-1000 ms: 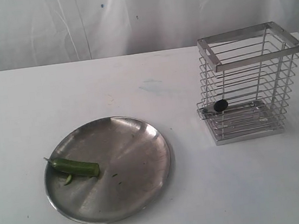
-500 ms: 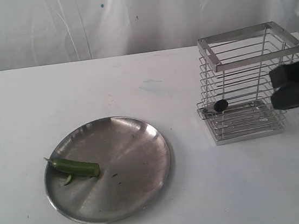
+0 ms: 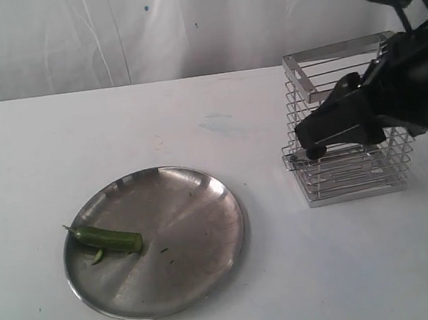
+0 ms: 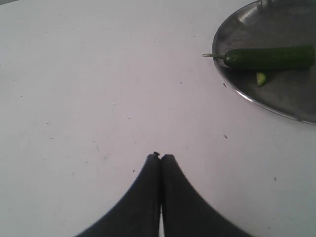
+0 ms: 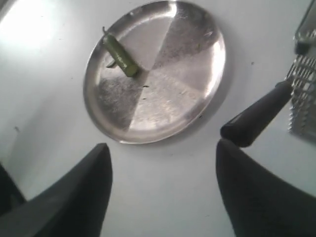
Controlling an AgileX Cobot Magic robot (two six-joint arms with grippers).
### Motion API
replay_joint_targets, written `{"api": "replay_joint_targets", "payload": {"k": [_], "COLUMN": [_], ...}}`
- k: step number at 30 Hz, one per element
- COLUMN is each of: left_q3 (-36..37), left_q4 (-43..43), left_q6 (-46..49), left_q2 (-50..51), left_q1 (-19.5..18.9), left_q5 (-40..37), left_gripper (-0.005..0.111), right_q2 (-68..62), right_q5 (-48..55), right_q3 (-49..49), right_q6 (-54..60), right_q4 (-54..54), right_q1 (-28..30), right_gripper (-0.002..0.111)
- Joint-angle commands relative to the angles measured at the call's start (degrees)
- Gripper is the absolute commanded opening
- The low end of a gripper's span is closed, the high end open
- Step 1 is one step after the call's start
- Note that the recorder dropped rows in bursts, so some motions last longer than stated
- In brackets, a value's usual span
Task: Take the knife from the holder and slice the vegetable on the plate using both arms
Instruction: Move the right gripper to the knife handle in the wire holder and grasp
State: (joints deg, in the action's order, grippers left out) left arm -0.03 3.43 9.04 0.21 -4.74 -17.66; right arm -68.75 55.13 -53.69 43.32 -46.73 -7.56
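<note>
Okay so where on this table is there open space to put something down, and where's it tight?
Free: the white table behind the plate, the strip between plate and holder, and the front right edge. On the plate, only the vegetable sits at its left; the rest is bare. Crowded: at the holder, where the right gripper, open, nears the knife handle.

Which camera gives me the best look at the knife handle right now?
The right wrist view: the knife handle sticks out of the holder, unobstructed, near the open right gripper. In the exterior view it is seen nearly end-on; only the handle's butt shows. The left wrist view misses it entirely.
</note>
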Motion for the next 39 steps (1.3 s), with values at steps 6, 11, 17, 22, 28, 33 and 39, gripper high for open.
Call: {"api": "replay_joint_targets", "payload": {"k": [6,11,17,22,28,33,39], "left_q3": [0.03,0.03,0.03,0.03,0.03,0.03,0.03], "left_q4": [0.29,0.29,0.29,0.29,0.29,0.29,0.29], "left_q6": [-0.03,-0.03,-0.03,-0.03,-0.03,-0.03,-0.03], "left_q2": [-0.21,-0.21,-0.21,-0.21,-0.21,-0.21,-0.21], "left_q1": [0.27,0.27,0.27,0.27,0.27,0.27,0.27], "left_q5": [0.05,0.05,0.05,0.05,0.05,0.05,0.05], "left_gripper": [0.0,0.0,0.0,0.0,0.0,0.0,0.0], "right_q2": [-0.99,-2.18,-2.18,-4.53,-8.85,-10.39,-10.85], "right_q5": [-13.31,-12.27,-13.79,-17.42,-18.81,-21.75,-21.41], "right_q3": [-0.39,-0.39,-0.39,-0.39,-0.39,-0.39,-0.39], "right_q6": [-3.55,-16.47,-24.3,-30.42,-31.86,-31.86,-33.83], "right_q4": [17.56,34.16,41.17,41.88,44.11,44.39,44.39], "right_q1": [-6.14,-12.46,-17.24,-19.84,-20.42,-20.42,-20.42], "right_gripper": [0.059,0.059,0.059,0.059,0.059,0.058,0.053]}}
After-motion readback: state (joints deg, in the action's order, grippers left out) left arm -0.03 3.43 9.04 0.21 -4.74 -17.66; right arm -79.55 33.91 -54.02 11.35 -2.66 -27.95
